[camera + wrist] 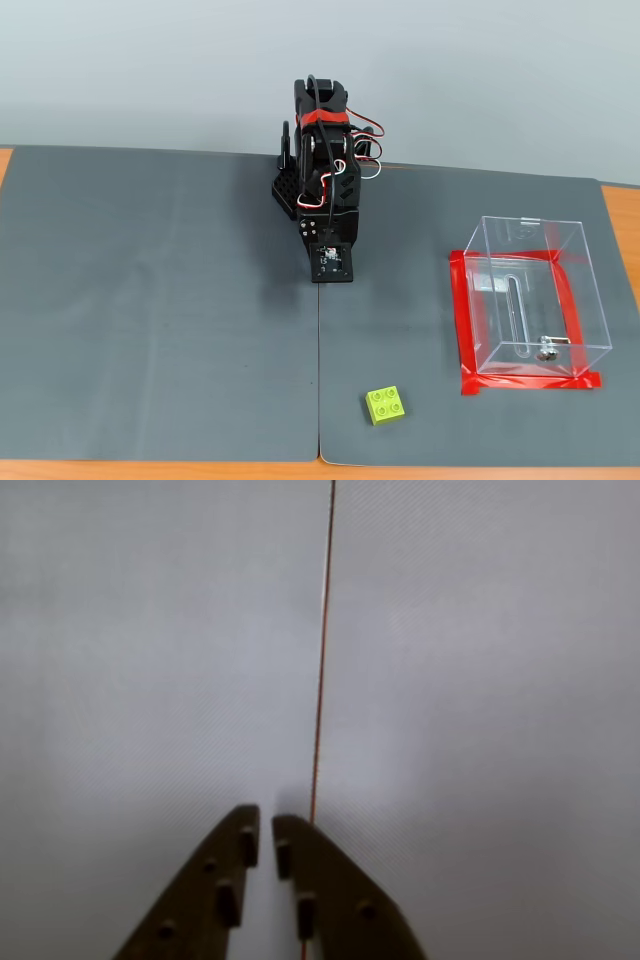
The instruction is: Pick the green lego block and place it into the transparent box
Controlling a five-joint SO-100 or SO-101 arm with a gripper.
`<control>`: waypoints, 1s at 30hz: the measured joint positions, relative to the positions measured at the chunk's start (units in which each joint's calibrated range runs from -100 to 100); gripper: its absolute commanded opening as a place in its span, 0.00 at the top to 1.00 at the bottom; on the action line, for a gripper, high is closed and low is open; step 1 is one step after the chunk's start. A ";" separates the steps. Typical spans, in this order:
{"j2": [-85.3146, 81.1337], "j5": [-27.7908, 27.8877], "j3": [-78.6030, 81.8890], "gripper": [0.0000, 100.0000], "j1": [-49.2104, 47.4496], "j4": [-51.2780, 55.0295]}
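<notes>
The green lego block [386,405] lies flat on the grey mat near the front edge in the fixed view, studs up, right of the mat seam. The transparent box [530,300] stands at the right, open at the top, with nothing in it but a slot and a small metal fitting in its bottom. The arm [325,170] sits folded at the back centre, well away from both. In the wrist view my gripper [265,820] points down at bare mat, its brown fingers [225,880] nearly touching with nothing between them. Neither block nor box shows in the wrist view.
Red tape [530,381] frames the box's footprint on the mat. A seam [319,380] between two grey mat sheets runs from the arm toward the front; it appears as a thin orange line [322,650] in the wrist view. Orange table [620,220] shows beyond the mat's edges.
</notes>
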 measured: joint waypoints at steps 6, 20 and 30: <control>0.00 0.00 0.00 0.98 0.00 0.00; 2.38 0.00 -3.95 0.98 0.00 -0.09; 22.34 0.00 -15.63 0.98 0.00 -4.16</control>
